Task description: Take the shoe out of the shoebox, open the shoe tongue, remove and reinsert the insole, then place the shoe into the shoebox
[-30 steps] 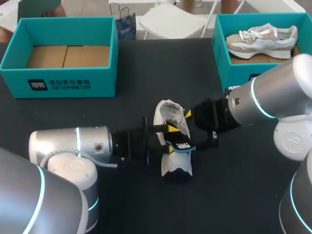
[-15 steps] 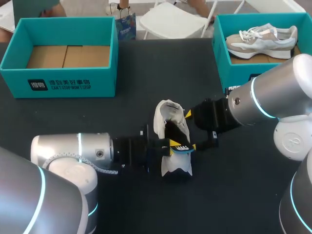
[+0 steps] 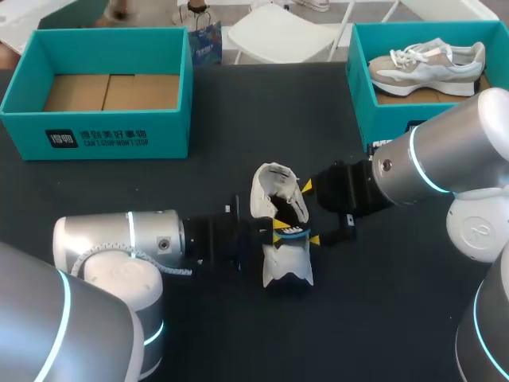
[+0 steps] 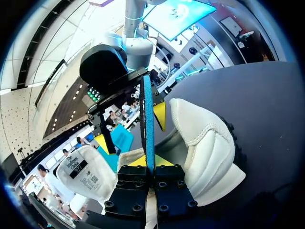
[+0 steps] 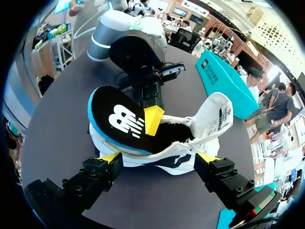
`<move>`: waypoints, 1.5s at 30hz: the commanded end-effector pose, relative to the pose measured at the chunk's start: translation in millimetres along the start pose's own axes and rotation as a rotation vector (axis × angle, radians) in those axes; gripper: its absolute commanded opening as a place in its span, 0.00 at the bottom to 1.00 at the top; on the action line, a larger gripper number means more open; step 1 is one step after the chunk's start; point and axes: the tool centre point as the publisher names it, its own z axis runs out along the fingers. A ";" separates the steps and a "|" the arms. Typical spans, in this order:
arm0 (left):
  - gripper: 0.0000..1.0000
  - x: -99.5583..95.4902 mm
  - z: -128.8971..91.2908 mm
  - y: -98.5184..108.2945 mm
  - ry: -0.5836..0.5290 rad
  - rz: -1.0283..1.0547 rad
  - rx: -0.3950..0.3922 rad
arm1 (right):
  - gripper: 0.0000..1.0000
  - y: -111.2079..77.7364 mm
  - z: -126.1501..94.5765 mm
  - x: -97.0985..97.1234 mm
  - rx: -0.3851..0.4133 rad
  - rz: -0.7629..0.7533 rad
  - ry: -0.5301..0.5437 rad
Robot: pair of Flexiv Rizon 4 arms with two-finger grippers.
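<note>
The empty shoebox (image 3: 167,135) sits far left. My left gripper (image 3: 280,229) is pinched tight on the insole (image 5: 121,121), which stands half out of the white shoe (image 3: 286,267) lying mid-table. The right gripper (image 3: 310,213), spread wide, grips nothing, its tips at the shoe's right side. This looks like the insole step. The next move probably calls for drawing it clear or feeding it back down while the shoe is braced.
</note>
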 end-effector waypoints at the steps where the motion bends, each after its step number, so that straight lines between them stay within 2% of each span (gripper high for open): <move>1: 0.00 1.4 -5.1 1.0 -0.010 0.002 -0.001 | 1.00 -0.2 0.2 1.2 -0.001 -0.001 -0.002; 3: 0.00 2.5 -5.9 -5.6 -0.009 0.006 0.005 | 1.00 -0.2 0.2 1.2 -0.001 -0.001 -0.002; 4: 0.11 2.4 -5.6 -7.9 -0.008 0.011 0.008 | 1.00 -0.2 0.2 1.2 -0.001 -0.001 -0.002; 5: 0.29 2.0 -5.7 -11.1 -0.009 0.019 0.012 | 1.00 -0.2 0.2 1.2 -0.001 -0.001 -0.002; 6: 0.33 1.5 -6.0 -15.0 -0.010 0.023 0.016 | 1.00 -0.2 0.2 1.2 -0.001 -0.001 -0.002; 11: 0.36 -4.6 -7.1 -30.1 -0.025 0.050 0.040 | 1.00 -0.2 0.2 1.2 -0.001 -0.001 -0.002; 19: 0.25 -5.0 -5.8 -42.9 -0.027 0.059 0.069 | 1.00 -0.2 0.2 1.2 -0.001 -0.001 -0.002; 21: 0.15 -2.3 -4.8 -42.7 -0.022 0.050 0.077 | 1.00 -0.2 0.2 1.2 -0.001 -0.001 -0.002; 22: 0.04 -0.4 -3.9 -41.7 -0.015 0.044 0.078 | 1.00 -0.2 0.2 1.2 -0.001 -0.001 -0.002; 23: 0.00 1.4 -2.7 -40.9 -0.007 0.037 0.082 | 1.00 -0.2 0.2 1.2 -0.001 -0.001 -0.002; 30: 0.00 14.0 5.4 -33.7 0.039 -0.015 0.106 | 1.00 -0.2 0.2 1.2 -0.001 -0.001 -0.002; 39: 0.00 16.6 4.7 -12.0 0.074 -0.029 0.048 | 1.00 -0.2 0.2 1.2 -0.001 -0.001 -0.002; 45: 0.00 13.3 -2.0 -6.8 0.064 -0.026 0.019 | 1.00 -0.2 0.2 1.2 -0.001 -0.001 -0.002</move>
